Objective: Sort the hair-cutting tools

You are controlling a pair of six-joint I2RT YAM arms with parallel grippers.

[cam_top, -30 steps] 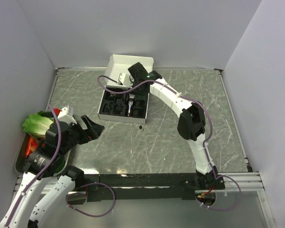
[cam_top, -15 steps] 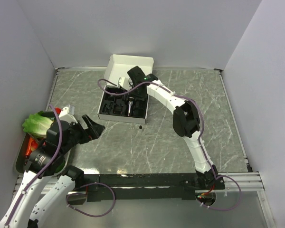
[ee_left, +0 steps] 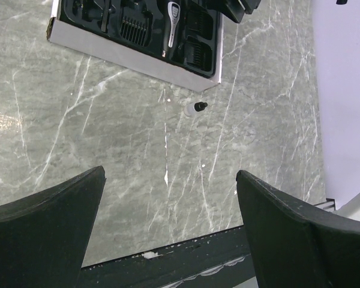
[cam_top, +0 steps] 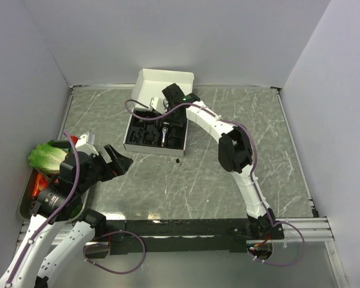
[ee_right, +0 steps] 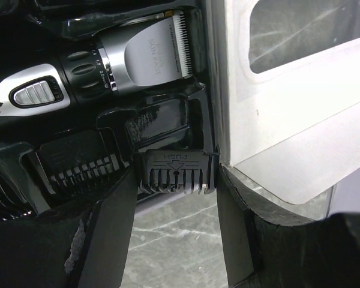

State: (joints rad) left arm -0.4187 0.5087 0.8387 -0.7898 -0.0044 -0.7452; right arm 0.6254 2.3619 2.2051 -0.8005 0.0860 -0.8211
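The right gripper is at the edge of the white box. Its fingers are closed to a middling width on a small black comb attachment, one finger against each side of it. The box's white card wall rises just beside the right-hand finger, so there is hardly any room on that side. Past the left-hand finger another comb attachment sits in the black tray of the box. Beneath the held comb the box edge ends and bare marble table shows. The hair clipper lies in its slot just beyond the fingertips, across the gripper's line, with its blade end towards the card wall. It does not touch the fingers.

The left gripper hangs with its jaws wide apart and holds nothing. Open table lies below and ahead of it. The box is well ahead of it, with the clipper inside. A small black-and-white piece lies loose on the marble between the gripper and the box, close to the box's near corner. From above, a metal tray holding a lettuce sits close behind this left gripper, by the side wall.
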